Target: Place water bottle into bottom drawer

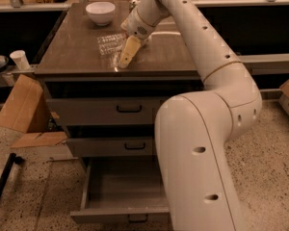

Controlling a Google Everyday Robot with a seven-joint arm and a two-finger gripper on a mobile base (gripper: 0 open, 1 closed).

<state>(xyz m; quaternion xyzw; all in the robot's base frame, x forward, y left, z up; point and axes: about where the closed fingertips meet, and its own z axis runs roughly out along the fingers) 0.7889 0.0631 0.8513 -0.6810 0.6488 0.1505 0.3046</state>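
Observation:
The water bottle (110, 43) lies on its side on the cabinet top (72, 52), clear and crinkled, left of middle. My gripper (125, 56) hangs from the arm reaching over the top. It points down toward the front edge, right at the bottle's middle and close to or touching it. The bottom drawer (116, 189) is pulled open, grey inside, with nothing in it. Its right part is hidden behind my arm's base.
A white bowl (100, 12) stands at the back of the cabinet top. The two upper drawers (127, 109) are shut. A white cup (20, 59) and cardboard pieces (23, 107) lie left of the cabinet. My bulky arm base (197, 167) stands in front at right.

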